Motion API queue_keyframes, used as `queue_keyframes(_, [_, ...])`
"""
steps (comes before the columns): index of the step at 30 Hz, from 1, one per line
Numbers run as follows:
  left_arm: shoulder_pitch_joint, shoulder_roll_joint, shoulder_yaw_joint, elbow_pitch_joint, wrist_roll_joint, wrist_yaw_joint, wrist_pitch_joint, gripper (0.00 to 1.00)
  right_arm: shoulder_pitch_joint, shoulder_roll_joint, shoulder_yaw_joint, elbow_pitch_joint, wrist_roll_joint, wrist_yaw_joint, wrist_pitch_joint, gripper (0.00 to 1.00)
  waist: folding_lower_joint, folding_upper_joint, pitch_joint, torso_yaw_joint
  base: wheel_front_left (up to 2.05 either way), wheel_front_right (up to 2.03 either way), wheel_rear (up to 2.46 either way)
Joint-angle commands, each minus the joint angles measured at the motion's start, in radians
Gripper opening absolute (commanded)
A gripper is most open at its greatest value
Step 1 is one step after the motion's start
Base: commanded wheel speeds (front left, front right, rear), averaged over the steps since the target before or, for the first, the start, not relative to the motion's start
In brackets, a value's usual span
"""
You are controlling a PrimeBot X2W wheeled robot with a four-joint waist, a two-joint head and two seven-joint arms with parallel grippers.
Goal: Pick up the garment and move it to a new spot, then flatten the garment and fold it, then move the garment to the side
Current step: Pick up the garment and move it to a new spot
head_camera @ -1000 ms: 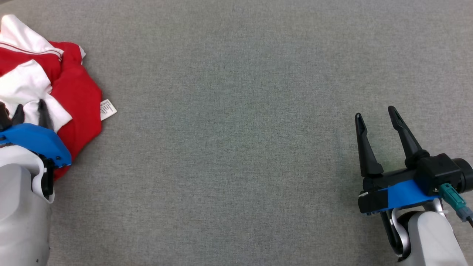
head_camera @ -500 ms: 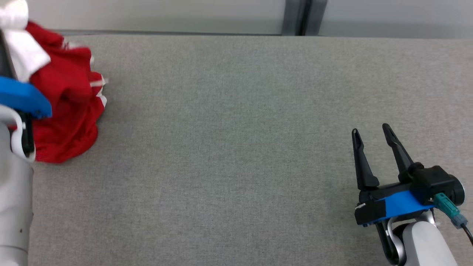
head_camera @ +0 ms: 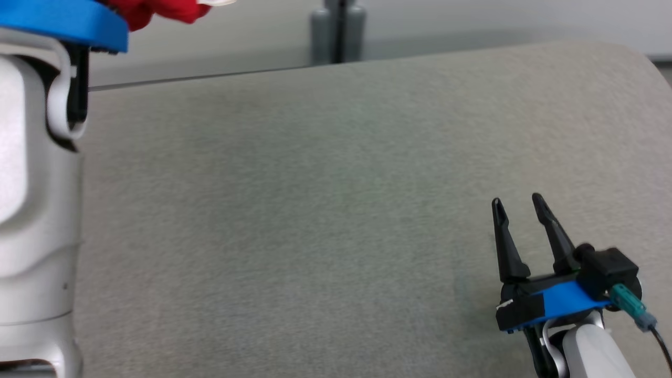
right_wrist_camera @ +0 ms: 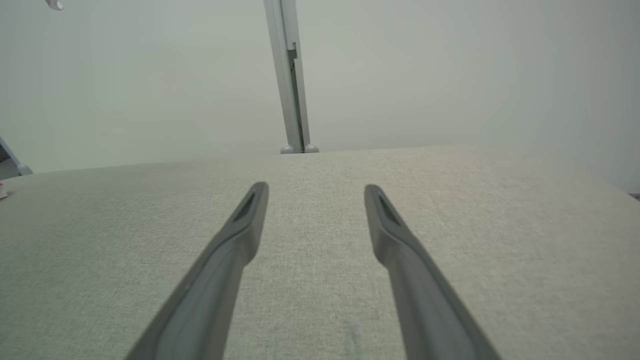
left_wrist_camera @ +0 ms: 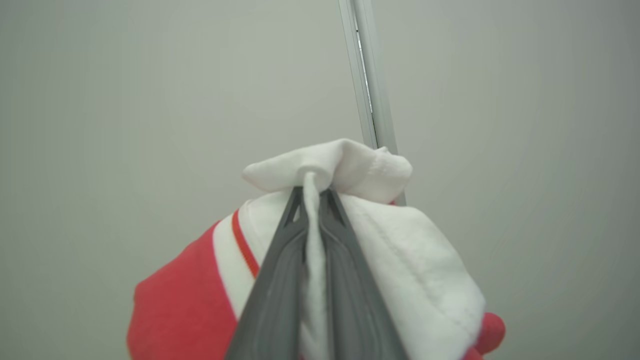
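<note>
- Head view: one grey fabric-covered desk (head_camera: 315, 210) spreads across the frame, with one pale wall behind it and one grey upright post (head_camera: 338, 31) at the desk's far edge.
- One garment (head_camera: 157, 10) shows as a bunch of red cloth with a white scrap at the top edge. It is raised off the desk, just beyond the blue wrist plate of the left arm (head_camera: 31, 210). That pale forearm rises along the left side.
- The right end effector (head_camera: 517, 200) sits at the lower right, low over the desk. Its two dark fingers are spread apart, released, with nothing between them. One teal plug (head_camera: 627, 304) sticks out of its wrist.
- Left wrist view: the left end effector (left_wrist_camera: 312, 192) is clenched, its two fingers pinching one white fold of the garment between them. White cloth with a thin red stripe bulges around and above the fingertips, and red cloth hangs at either side below. Wall and post stand behind.
- Right wrist view: two fingers point across the bare desk towards the post, well apart from each other, and grasp nothing.
</note>
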Motion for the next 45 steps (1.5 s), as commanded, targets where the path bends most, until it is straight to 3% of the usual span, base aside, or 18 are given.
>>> queue_keyframes(1, [-0.015,-0.020,-0.022,-0.043,0.001,-0.006,0.019,0.00,-0.009,-0.004,0.001,0.008,0.011,0.000,-0.007,1.00,0.0001,0.0000,-0.014,-0.050,0.00,0.00,0.00])
queue_keyframes(12, [0.085,-0.111,-0.150,-0.115,-0.016,-0.025,0.084,0.00,-0.014,-0.004,0.009,-0.037,0.056,0.000,-0.007,1.00,0.0001,0.0000,0.035,-0.197,0.00,0.00,0.00])
queue_keyframes(26, [0.410,-0.169,-0.287,0.108,-0.050,-0.040,0.005,0.00,-0.014,-0.004,0.008,-0.063,0.041,0.000,-0.007,1.00,0.0001,0.0000,0.046,-0.217,0.00,0.00,0.00])
queue_keyframes(28, [0.431,-0.176,-0.303,0.138,-0.045,-0.038,-0.018,1.00,-0.012,-0.004,0.006,-0.061,0.036,0.000,-0.007,1.00,0.0001,0.0000,0.041,-0.209,0.00,0.00,0.00])
queue_keyframes(36, [0.441,-0.192,-0.266,0.160,-0.074,-0.003,-0.103,1.00,0.011,-0.004,0.001,-0.050,0.009,0.000,-0.007,1.00,0.0001,0.0000,-0.018,-0.144,0.00,0.00,0.00])
queue_keyframes(45, [0.540,-0.127,-0.135,0.011,-0.075,0.071,-0.122,1.00,0.036,-0.004,-0.002,-0.048,-0.012,0.000,-0.007,1.00,0.0001,0.0000,-0.080,-0.044,0.00,0.00,0.00])
